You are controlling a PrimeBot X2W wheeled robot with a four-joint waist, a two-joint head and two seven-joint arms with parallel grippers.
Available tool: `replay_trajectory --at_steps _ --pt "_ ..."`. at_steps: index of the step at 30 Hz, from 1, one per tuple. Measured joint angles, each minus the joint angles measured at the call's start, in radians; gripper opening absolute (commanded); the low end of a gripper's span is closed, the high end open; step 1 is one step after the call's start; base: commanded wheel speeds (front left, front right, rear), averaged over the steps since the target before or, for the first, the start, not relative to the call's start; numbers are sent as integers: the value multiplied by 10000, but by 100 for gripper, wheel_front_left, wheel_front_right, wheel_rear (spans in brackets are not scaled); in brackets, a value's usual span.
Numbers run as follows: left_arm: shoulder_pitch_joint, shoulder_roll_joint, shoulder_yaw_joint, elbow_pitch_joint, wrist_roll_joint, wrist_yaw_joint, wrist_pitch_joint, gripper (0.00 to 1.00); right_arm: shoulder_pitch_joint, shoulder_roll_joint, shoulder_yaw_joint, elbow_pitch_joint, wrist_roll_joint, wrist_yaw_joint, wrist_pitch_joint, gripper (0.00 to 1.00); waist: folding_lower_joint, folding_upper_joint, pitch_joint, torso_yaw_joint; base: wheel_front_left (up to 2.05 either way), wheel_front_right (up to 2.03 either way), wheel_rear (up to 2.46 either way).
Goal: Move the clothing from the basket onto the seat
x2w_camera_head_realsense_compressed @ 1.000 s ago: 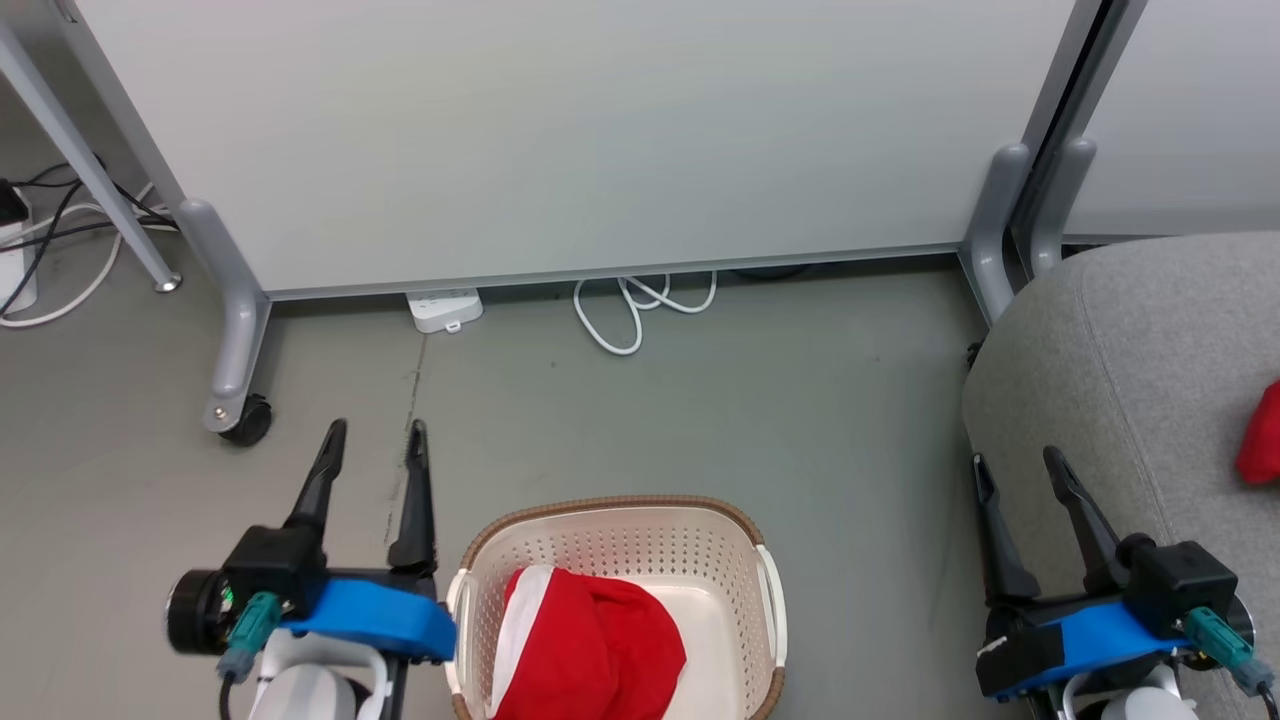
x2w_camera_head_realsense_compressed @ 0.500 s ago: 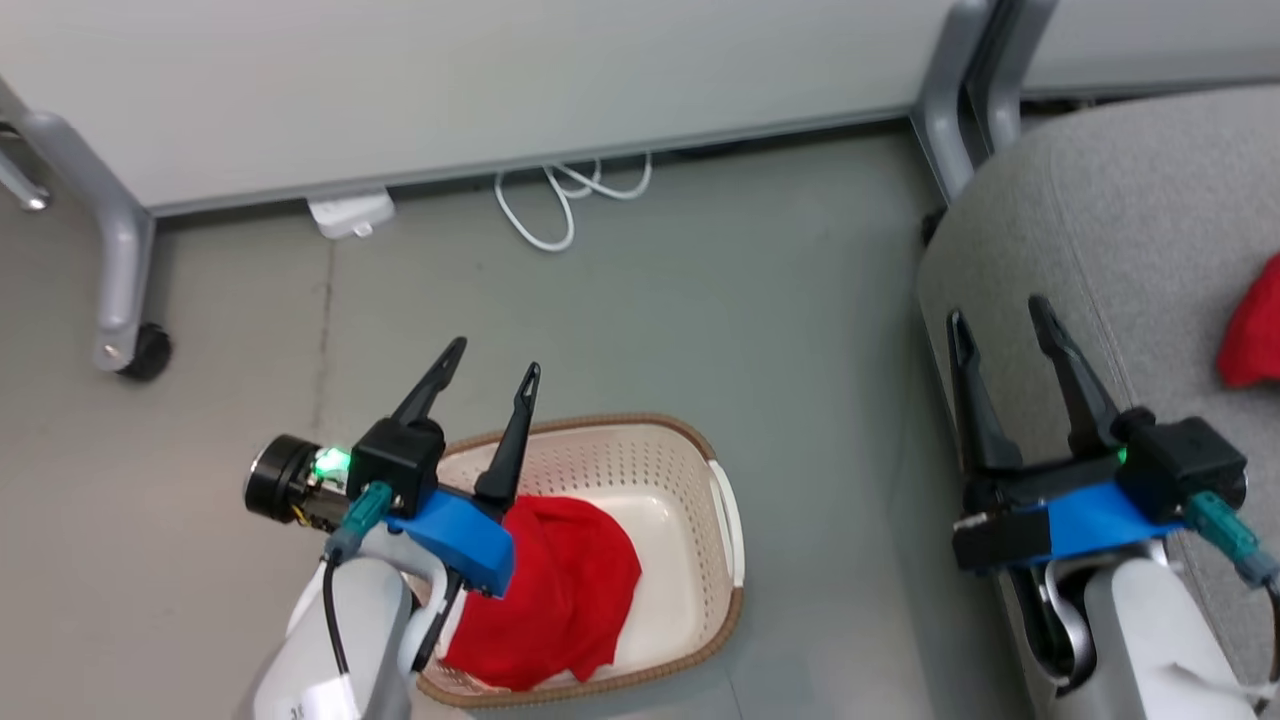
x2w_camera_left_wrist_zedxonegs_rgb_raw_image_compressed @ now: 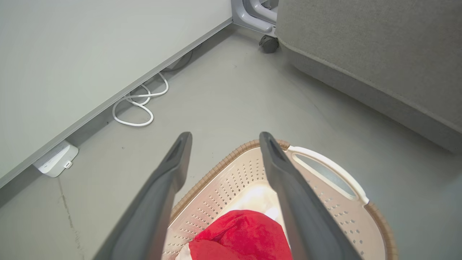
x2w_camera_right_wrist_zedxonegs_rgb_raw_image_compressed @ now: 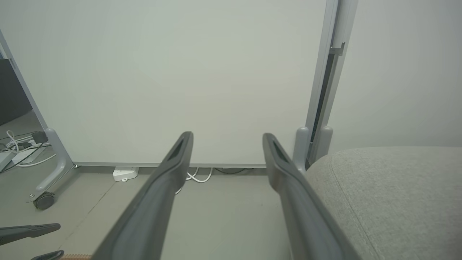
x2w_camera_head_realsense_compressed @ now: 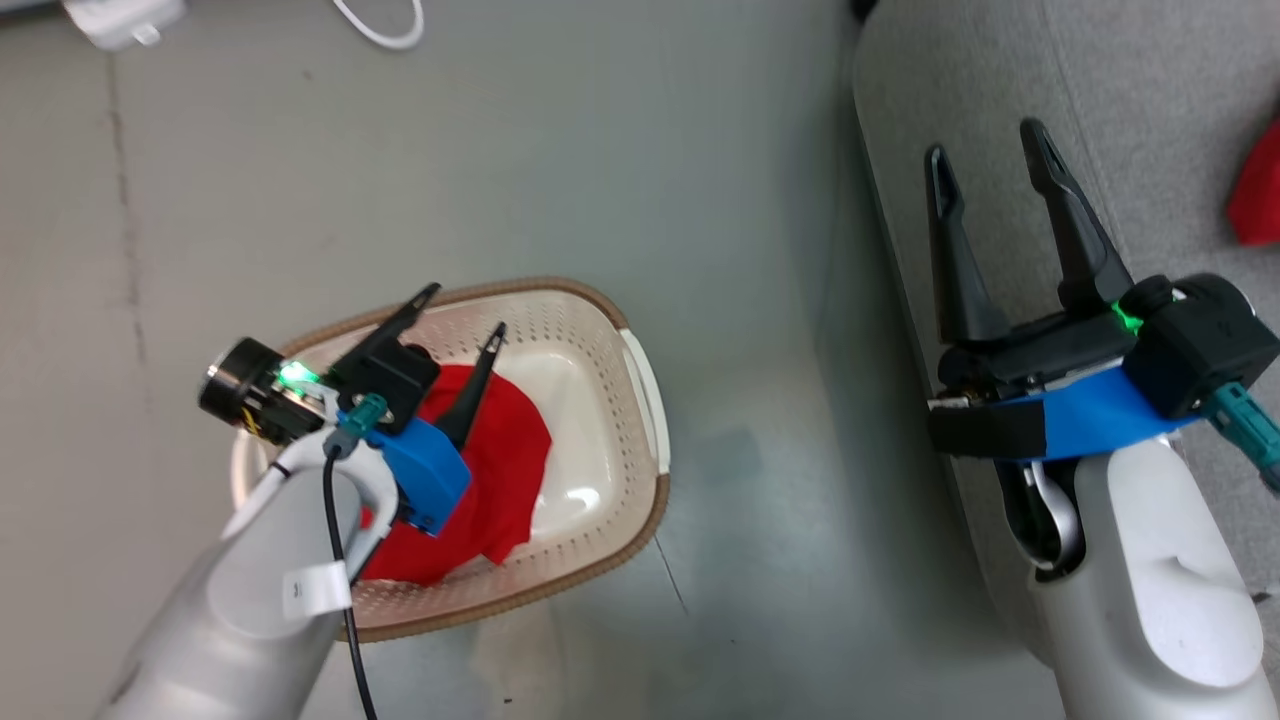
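The cream basket (x2w_camera_head_realsense_compressed: 640,395) with a brown rim stands on the floor and holds red clothing (x2w_camera_head_realsense_compressed: 510,450). My left gripper (x2w_camera_head_realsense_compressed: 467,308) hangs open over the basket's left half, above the red fabric, with nothing between its fingers. In the left wrist view the open left gripper (x2w_camera_left_wrist_zedxonegs_rgb_raw_image_compressed: 225,135) points past the basket (x2w_camera_left_wrist_zedxonegs_rgb_raw_image_compressed: 326,169), with the clothing (x2w_camera_left_wrist_zedxonegs_rgb_raw_image_compressed: 242,234) low between the fingers. My right gripper (x2w_camera_head_realsense_compressed: 983,140) is open and empty over the left edge of the grey seat (x2w_camera_head_realsense_compressed: 1130,110). Another red piece of clothing (x2w_camera_head_realsense_compressed: 1258,185) lies on the seat at the right edge.
A white power strip (x2w_camera_head_realsense_compressed: 120,20) and a looped white cable (x2w_camera_head_realsense_compressed: 385,25) lie on the grey floor along a pale partition panel (x2w_camera_right_wrist_zedxonegs_rgb_raw_image_compressed: 180,72). The panel's legs stand on castors (x2w_camera_right_wrist_zedxonegs_rgb_raw_image_compressed: 43,200). Open floor separates the basket from the seat (x2w_camera_right_wrist_zedxonegs_rgb_raw_image_compressed: 397,191).
The head camera has tilted down, shifting the whole picture. My left gripper has moved from beside the basket to above the red clothing in it. Both grippers stay open.
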Motion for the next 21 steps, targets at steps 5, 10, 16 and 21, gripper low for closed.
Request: replay_trajectory --at_steps 5,10,16,21 --pt "-755 437 -773 729 -132 0 0 100 -477 42 268 -196 -13 0 2 100 0 0 1010 -420 0 0 0" --pt "-1313 700 -1572 1551 -199 -12 0 100 -751 59 391 -481 -13 0 0 100 0 0 1878 -833 0 0 0" --pt "-1938 945 -2648 2577 -196 -12 -2 100 -1004 71 600 -867 140 0 0 100 -1 0 2764 -1265 0 0 0" --pt "-2569 1030 -3578 3597 -234 -12 61 100 -1159 75 665 -1216 226 0 0 100 -1 0 3456 -1537 0 0 0"
